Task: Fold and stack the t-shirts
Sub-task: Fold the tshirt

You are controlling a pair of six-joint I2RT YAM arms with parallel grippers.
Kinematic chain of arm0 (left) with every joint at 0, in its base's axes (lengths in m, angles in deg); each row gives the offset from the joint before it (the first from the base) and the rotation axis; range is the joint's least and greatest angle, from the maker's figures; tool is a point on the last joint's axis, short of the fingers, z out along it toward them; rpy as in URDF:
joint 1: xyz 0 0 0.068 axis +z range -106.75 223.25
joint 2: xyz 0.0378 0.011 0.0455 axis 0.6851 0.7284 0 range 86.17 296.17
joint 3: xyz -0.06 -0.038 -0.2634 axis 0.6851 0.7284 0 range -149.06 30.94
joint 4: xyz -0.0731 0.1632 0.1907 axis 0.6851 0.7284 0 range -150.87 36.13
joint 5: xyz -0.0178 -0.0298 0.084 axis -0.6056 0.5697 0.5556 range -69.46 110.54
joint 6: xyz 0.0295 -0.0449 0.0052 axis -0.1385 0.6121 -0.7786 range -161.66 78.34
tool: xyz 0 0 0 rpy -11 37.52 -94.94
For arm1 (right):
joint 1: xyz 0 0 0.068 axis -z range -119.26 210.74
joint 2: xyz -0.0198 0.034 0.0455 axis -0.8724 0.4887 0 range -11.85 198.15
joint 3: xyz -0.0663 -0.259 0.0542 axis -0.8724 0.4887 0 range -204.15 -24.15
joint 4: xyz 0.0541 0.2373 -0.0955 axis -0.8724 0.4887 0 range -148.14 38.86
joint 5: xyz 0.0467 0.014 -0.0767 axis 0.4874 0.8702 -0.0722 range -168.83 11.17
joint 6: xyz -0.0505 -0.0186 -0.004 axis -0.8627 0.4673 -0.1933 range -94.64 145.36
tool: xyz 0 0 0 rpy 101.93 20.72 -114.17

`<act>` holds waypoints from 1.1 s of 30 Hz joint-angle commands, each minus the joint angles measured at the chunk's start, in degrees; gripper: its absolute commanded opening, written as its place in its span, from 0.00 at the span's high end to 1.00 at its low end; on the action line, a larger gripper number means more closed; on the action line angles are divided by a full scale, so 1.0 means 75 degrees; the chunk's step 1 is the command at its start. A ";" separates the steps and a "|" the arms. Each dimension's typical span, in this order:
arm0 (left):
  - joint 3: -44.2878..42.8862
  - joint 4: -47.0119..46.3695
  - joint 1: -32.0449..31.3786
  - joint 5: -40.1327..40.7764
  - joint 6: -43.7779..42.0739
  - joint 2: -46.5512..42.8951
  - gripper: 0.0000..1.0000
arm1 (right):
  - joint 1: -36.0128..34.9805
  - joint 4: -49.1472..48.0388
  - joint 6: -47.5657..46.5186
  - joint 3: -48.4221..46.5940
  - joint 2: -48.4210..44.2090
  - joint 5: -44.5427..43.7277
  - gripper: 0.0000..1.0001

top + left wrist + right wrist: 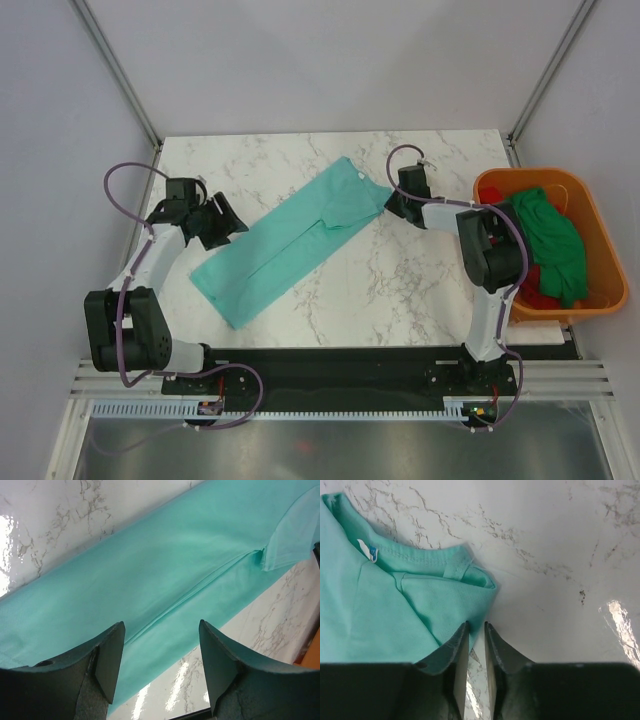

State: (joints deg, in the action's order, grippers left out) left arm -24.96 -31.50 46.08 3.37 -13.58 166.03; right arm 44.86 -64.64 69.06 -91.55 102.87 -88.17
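The light teal t-shirt (300, 235) lies folded into a long strip, running diagonally across the marble table. My left gripper (235, 222) is open wide at the strip's left edge; in the left wrist view it (161, 630) hovers over the teal cloth (150, 580), empty. My right gripper (390, 200) is at the shirt's far-right collar corner. In the right wrist view its jaws (476, 625) stand a narrow gap apart over the shirt's edge (420, 605), with marble showing between them. A dark green t-shirt (550, 235) and a red one (535, 285) lie in the tub.
The orange plastic tub (600, 240) stands at the table's right edge, close beside the right arm. Frame posts rise at both back corners. Bare marble (400, 290) lies in front of the shirt and behind it.
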 commanded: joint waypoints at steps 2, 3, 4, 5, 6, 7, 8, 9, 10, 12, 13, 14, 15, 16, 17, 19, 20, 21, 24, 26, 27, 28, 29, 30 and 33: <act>-0.0094 -0.0294 -0.0143 -0.0207 0.0194 -0.0194 0.32 | 0.0113 0.0082 -0.0131 -0.0283 0.0325 -0.0289 0.78; -0.0117 -0.0317 -0.0143 -0.0323 0.0241 -0.0206 0.31 | 0.0125 0.0105 -0.0178 -0.0341 0.0395 -0.0313 0.86; -0.0152 -0.0352 -0.0178 -0.0753 0.0299 -0.0217 0.32 | 0.0218 0.0163 -0.0306 -0.0493 0.0454 -0.0336 0.91; -0.0210 -0.0388 -0.0236 -0.0920 0.0334 -0.0206 0.32 | 0.0265 0.0187 -0.0400 -0.0599 0.0513 -0.0325 0.96; -0.0385 -0.0446 -0.0283 -0.1026 0.0381 -0.0217 0.33 | 0.0300 0.0211 -0.0598 -0.0843 0.0641 -0.0313 1.00; -0.0491 -0.0458 -0.0504 -0.1027 0.0358 -0.0206 0.33 | 0.0405 0.0246 -0.0728 -0.0985 0.0712 -0.0313 1.00; -0.0608 -0.0458 -0.0715 -0.1016 0.0323 -0.0183 0.33 | 0.0441 0.0269 -0.0845 -0.1149 0.0805 -0.0301 1.00; -0.0783 -0.0458 -0.0798 -0.0992 0.0253 -0.0124 0.33 | 0.0488 0.0304 -0.0986 -0.1510 0.1015 -0.0278 1.00; -0.0843 -0.0447 -0.0846 -0.0981 0.0230 -0.0101 0.33 | 0.0593 0.0362 -0.1289 -0.1734 0.1133 -0.0220 1.00; -0.0855 -0.0458 -0.0928 -0.0969 0.0078 0.0028 0.34 | 0.0699 0.0491 -0.1607 -0.2528 0.1601 -0.0114 1.00; -0.0832 -0.0447 -0.0940 -0.0922 -0.0004 0.0110 0.34 | 0.0838 0.0736 -0.1887 -0.2893 0.1812 -0.0009 1.00; -0.0774 -0.0435 -0.0951 -0.0887 -0.0109 0.0157 0.34 | 0.0909 0.0842 -0.2064 -0.3291 0.2220 0.0201 1.00; -0.0646 -0.0435 -0.0940 -0.0875 -0.0157 0.0204 0.34 | 0.0945 0.1052 -0.2205 -0.4061 0.2421 0.0226 1.00; -0.0575 -0.0435 -0.0951 -0.0887 -0.0215 0.0355 0.34 | 0.1038 0.1194 -0.2334 -0.4440 0.2609 0.0238 0.99; -0.0516 -0.0435 -0.0952 -0.0898 -0.0262 0.0415 0.35 | 0.1074 0.1508 -0.2555 -0.4792 0.2773 0.0261 0.96; -0.0364 -0.0435 -0.0952 -0.0968 -0.0345 0.0613 0.35 | 0.1167 0.1966 -0.2651 -0.5648 0.3067 0.0366 0.91; -0.0328 -0.0435 -0.0952 -0.1003 -0.0333 0.0672 0.35 | 0.1191 0.2038 -0.2674 -0.5778 0.3010 0.0413 0.83; -0.0316 -0.0423 -0.0952 -0.1050 -0.0333 0.0719 0.35 | 0.1191 0.2097 -0.2663 -0.5791 0.2893 0.0472 0.80; -0.0433 -0.0447 -0.0952 -0.1332 -0.0321 0.0732 0.35 | 0.1192 0.2272 -0.2219 -0.5172 0.2109 0.0659 0.68; -0.0608 -0.0446 -0.0952 -0.1122 -0.0438 0.0626 0.35 | 0.1157 0.2402 -0.1496 -0.4402 0.1383 0.0776 0.62; -0.0667 -0.0447 -0.0940 -0.0564 -0.0497 0.0615 0.34 | 0.1029 0.2437 -0.1282 -0.4118 0.1137 0.0893 0.62; -0.0737 -0.0447 -0.0928 -0.0234 -0.0567 0.0638 0.33 | 0.0923 0.2530 -0.1013 -0.3814 0.0635 0.0859 0.59; -0.0796 -0.0447 -0.0859 -0.0080 -0.0602 0.0800 0.32 | 0.0794 0.2612 -0.0790 -0.3219 0.0387 0.0813 0.58; -0.0832 -0.0423 -0.0695 -0.0171 -0.0614 0.0883 0.32 | 0.0491 0.2694 -0.0336 -0.2877 0.0129 0.0754 0.57; -0.0855 -0.0435 -0.0390 -0.0546 -0.0439 0.0966 0.33 | -0.0281 0.2777 0.0741 -0.1518 -0.0902 0.0509 0.55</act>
State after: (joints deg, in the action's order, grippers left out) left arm -29.04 -33.67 40.70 -0.71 -15.22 172.56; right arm 49.34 -46.06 63.51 -109.30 103.29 -83.93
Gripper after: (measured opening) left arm 0.673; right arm 0.449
